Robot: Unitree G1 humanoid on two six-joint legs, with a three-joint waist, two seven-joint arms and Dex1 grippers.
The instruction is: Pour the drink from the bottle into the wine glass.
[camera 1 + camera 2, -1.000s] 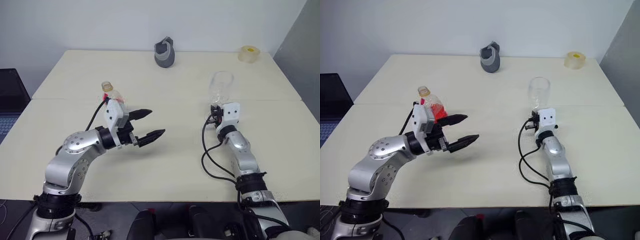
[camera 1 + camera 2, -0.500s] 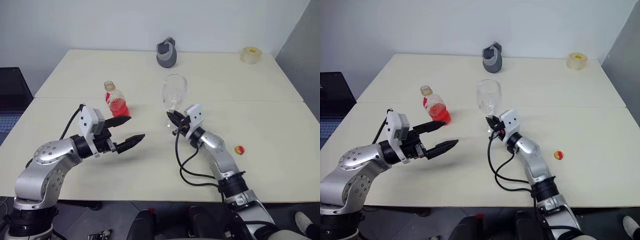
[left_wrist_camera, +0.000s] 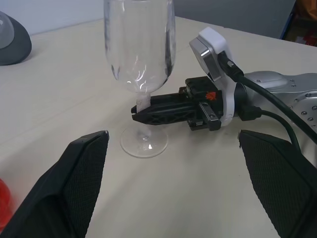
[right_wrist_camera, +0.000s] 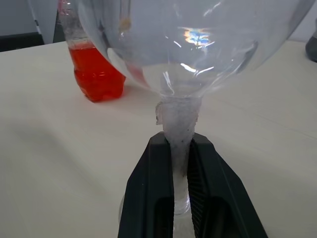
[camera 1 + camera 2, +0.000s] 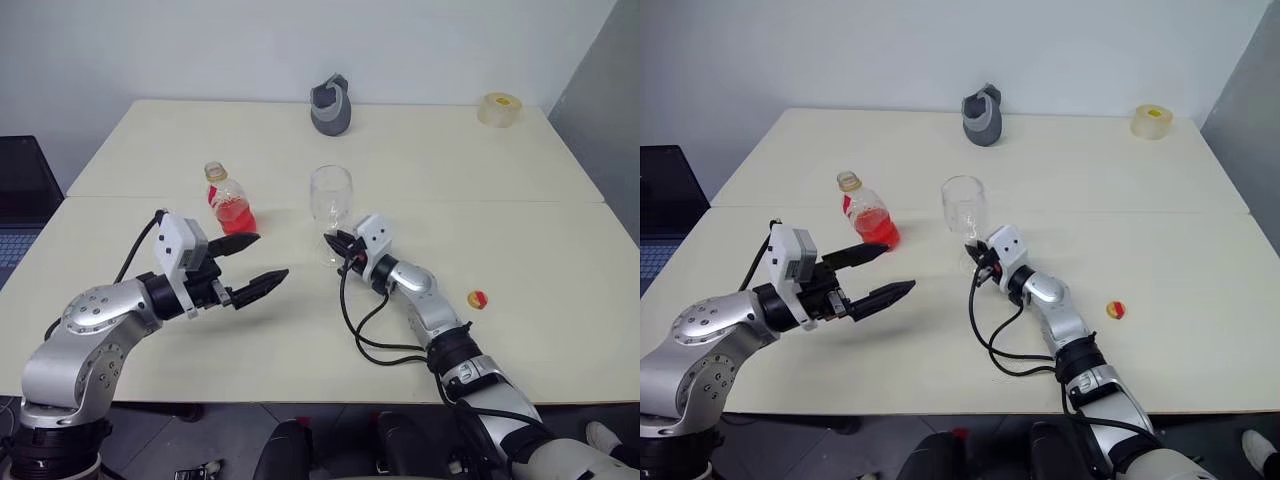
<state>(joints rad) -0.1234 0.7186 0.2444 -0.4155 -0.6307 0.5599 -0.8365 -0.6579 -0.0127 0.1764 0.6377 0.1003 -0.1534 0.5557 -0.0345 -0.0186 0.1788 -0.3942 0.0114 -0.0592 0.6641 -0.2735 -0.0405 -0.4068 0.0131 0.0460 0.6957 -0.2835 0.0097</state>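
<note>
Two task objects stand near the table's (image 5: 560, 250) middle. I see the wine glass (image 5: 331, 196), clear, empty and upright; my right gripper (image 5: 333, 245) is closed on its stem. The bottle (image 5: 228, 200) stands just to its left, uncapped, about half full of red drink (image 5: 236, 213), with a red-white neck band; I cannot read any writing. My left gripper (image 5: 252, 260) is wide open, holding nothing, near the bottle. Since a second ago the glass moved leftward with the right arm. A small yellow-red cap (image 5: 478, 299) lies to the right.
</note>
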